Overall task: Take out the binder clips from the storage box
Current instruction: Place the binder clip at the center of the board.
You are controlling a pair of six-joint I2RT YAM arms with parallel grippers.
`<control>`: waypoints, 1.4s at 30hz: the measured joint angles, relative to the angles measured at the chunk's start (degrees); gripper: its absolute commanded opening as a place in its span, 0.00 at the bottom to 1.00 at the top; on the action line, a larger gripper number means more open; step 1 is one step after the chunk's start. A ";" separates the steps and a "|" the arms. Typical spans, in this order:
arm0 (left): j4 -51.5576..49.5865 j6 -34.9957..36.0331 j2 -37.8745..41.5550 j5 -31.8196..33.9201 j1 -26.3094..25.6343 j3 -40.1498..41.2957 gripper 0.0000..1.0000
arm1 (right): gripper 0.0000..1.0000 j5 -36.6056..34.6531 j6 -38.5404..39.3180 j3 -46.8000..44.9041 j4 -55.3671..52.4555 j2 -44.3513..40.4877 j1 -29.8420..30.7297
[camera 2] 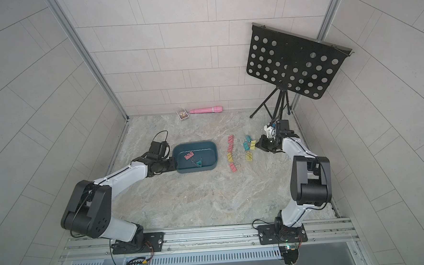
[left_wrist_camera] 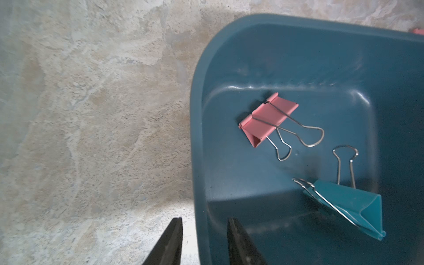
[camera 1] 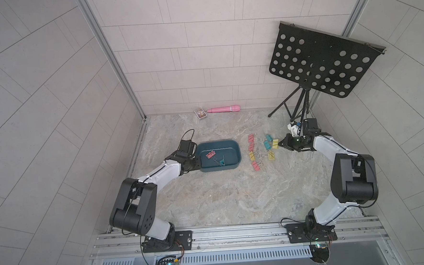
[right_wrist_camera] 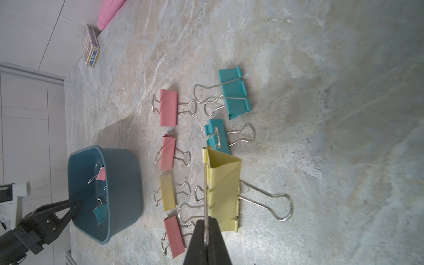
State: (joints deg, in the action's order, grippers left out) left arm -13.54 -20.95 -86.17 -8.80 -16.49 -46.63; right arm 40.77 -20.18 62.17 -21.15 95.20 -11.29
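Your left gripper (left_wrist_camera: 204, 220): jaws straddle the wall of the dark teal plastic storage box (camera 1: 216, 142), pinch unclear | inside: one pink binder clip (left_wrist_camera: 267, 117), one teal binder clip (left_wrist_camera: 348, 204) | your right gripper (right_wrist_camera: 206, 221): clamped on a yellow binder clip (right_wrist_camera: 223, 190) (by its wire handle), beside the other pastel binder clips (camera 1: 251, 146) laid out on the marbled surface (camera 1: 209, 200).

Storage box (left_wrist_camera: 298, 52) cut off in left wrist view; card box (camera 1: 200, 113) print unreadable.

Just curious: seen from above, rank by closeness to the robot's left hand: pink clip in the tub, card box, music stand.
1. Pink clip, inside the tub beside the left hand.
2. Card box, by the back wall.
3. Music stand, far right corner.
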 measured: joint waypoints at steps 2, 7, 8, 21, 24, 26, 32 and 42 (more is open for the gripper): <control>0.00 0.00 -0.02 0.00 0.00 0.00 0.41 | 0.05 0.83 -0.70 0.00 1.01 0.98 -1.27; 0.09 0.00 -0.20 0.00 0.00 0.00 0.41 | 0.05 1.99 -2.34 -0.07 3.52 4.02 -3.65; 0.13 0.00 -0.24 0.00 0.00 0.00 0.41 | 0.05 2.16 -2.71 -0.07 4.07 4.59 -4.02; 0.15 0.00 -0.24 0.02 0.00 0.00 0.41 | 0.05 3.02 -6.08 1.60 7.85 9.88 -5.18; 0.15 0.00 -0.24 0.02 0.00 0.00 0.41 | 0.05 2.99 -6.95 1.99 8.55 11.04 -5.49; 0.15 0.00 -0.24 0.04 0.00 0.00 0.41 | 0.05 3.15 -7.37 2.08 8.98 11.61 -5.62; 0.15 0.00 -0.24 0.04 0.00 0.00 0.41 | 0.07 4.09 -8.48 3.08 10.47 13.14 -5.81; 0.15 0.00 -0.24 0.02 0.00 0.00 0.41 | 0.15 5.44 -10.16 3.61 12.87 15.02 -6.12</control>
State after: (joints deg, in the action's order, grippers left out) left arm -13.39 -20.95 -86.41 -8.78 -16.49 -46.63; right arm 46.22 -30.35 65.78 -8.27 110.21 -17.41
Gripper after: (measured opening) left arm 0.407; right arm 0.131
